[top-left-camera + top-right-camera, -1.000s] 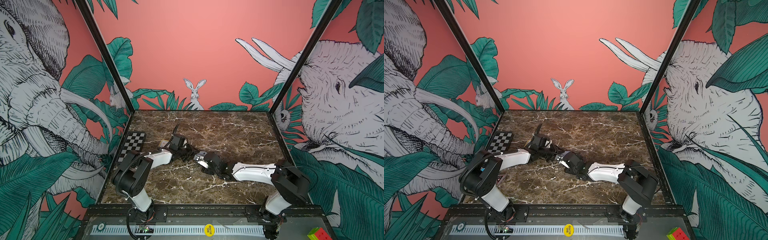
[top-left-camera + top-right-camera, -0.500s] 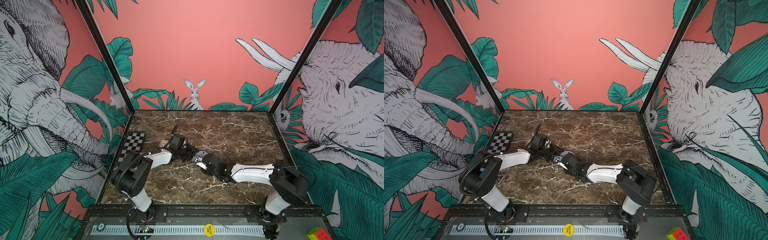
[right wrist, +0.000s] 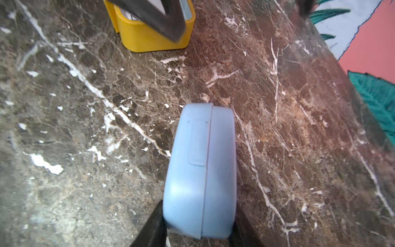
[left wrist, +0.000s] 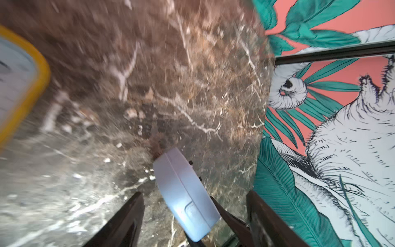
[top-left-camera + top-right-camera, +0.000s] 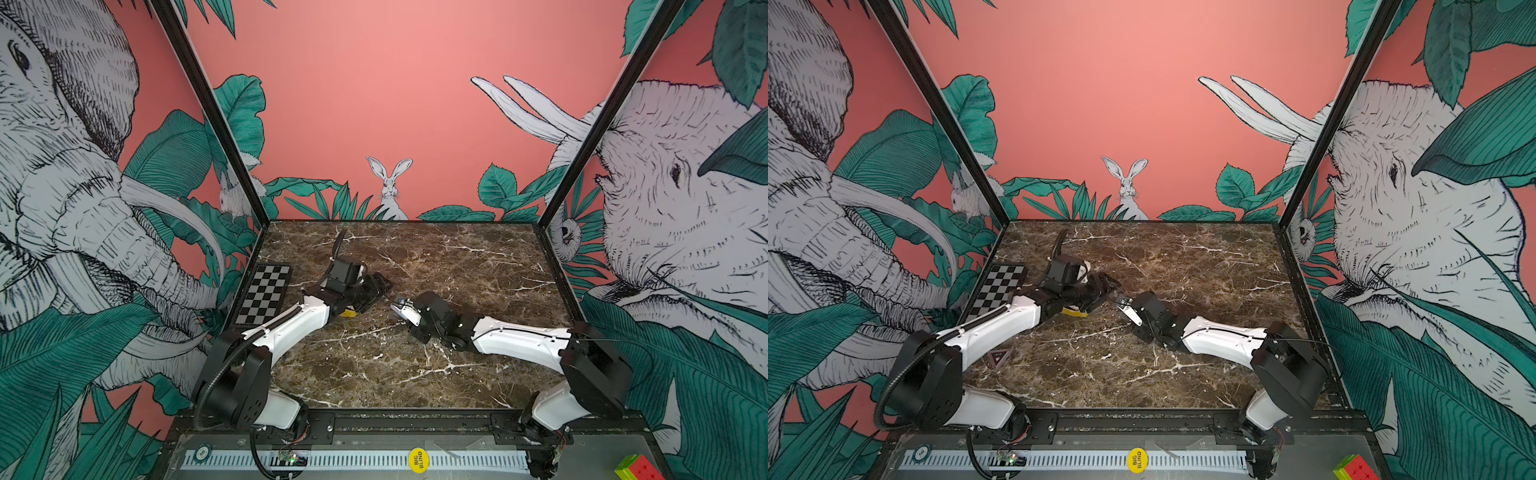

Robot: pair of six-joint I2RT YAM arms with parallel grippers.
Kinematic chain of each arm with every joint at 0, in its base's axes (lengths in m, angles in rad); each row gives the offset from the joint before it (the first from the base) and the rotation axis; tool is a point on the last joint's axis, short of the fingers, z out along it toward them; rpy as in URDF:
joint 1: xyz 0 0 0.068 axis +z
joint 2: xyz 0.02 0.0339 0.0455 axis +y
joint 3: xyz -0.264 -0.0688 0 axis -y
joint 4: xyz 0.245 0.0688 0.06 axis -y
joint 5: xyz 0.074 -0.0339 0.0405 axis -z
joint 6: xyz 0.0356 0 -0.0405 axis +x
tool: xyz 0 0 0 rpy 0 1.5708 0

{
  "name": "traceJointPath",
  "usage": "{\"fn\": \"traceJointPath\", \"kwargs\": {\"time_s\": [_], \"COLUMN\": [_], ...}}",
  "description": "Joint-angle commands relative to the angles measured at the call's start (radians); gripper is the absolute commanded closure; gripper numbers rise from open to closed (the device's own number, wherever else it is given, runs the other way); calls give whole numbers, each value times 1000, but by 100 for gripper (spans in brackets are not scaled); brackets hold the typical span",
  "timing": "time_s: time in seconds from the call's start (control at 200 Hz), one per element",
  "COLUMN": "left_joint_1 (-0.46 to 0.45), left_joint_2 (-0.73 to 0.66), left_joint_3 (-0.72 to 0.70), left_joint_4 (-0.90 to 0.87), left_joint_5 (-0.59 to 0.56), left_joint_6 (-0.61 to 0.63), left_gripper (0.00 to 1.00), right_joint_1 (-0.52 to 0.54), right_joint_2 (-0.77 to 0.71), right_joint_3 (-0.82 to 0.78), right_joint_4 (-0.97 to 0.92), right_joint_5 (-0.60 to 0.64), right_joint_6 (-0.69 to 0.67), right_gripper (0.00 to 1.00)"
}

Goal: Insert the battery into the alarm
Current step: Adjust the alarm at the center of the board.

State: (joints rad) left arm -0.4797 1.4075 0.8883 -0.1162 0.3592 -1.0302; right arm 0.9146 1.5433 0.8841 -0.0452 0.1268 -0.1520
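The right gripper [image 3: 198, 231] squeezes the light blue round plastic alarm [image 3: 201, 171] at the middle of the brown marble table [image 3: 85, 107]. The left gripper [image 4: 194, 193] stands spread wide above and to the left of it, not touching. A yellow plastic box [image 3: 154, 40] sits just left.

Enclosure interior. Salmon-pink walls [image 5: 374, 83] carried printed elephants [image 5: 75, 208], a white rabbit [image 5: 390, 187] and green leaves [image 5: 498, 189]. Black frame posts [image 5: 202, 95] marked the rear corners. The tabletop [image 5: 457, 257] was dark brown marble with white veins, evenly lit.
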Motion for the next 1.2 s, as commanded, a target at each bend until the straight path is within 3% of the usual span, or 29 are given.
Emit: {"fn": "traceJointPath", "kwargs": {"time_s": [0.0,0.15,0.35,0.48,0.815,1.195], "left_joint_1": [26,28,27,27,24,17], "left_joint_2": [-56,-73,-65,-53,44,220], "left_joint_3": [37,58,3,-24,-56,-8], "left_joint_4": [-131,-180,-119,-105,-28,116], "left_joint_5": [-80,-93,-12,17,110,200], "left_joint_6": [119,194,211,241,263,246], "left_gripper": [21,20,22,23,23,23], "right_joint_1": [-55,-164,-294,-348,-456,-487], "right_joint_2": [-31,-17,50,137,271,381], "right_joint_3": [54,111,177,248,374,461], "right_joint_4": [-90,-174,-193,-249,-373,-461], "right_joint_5": [-185,-389,-703,-815,-998,-1020], "right_joint_6": [131,264,440,487,543,569], "right_gripper": [66,66,65,66,66,60]}}
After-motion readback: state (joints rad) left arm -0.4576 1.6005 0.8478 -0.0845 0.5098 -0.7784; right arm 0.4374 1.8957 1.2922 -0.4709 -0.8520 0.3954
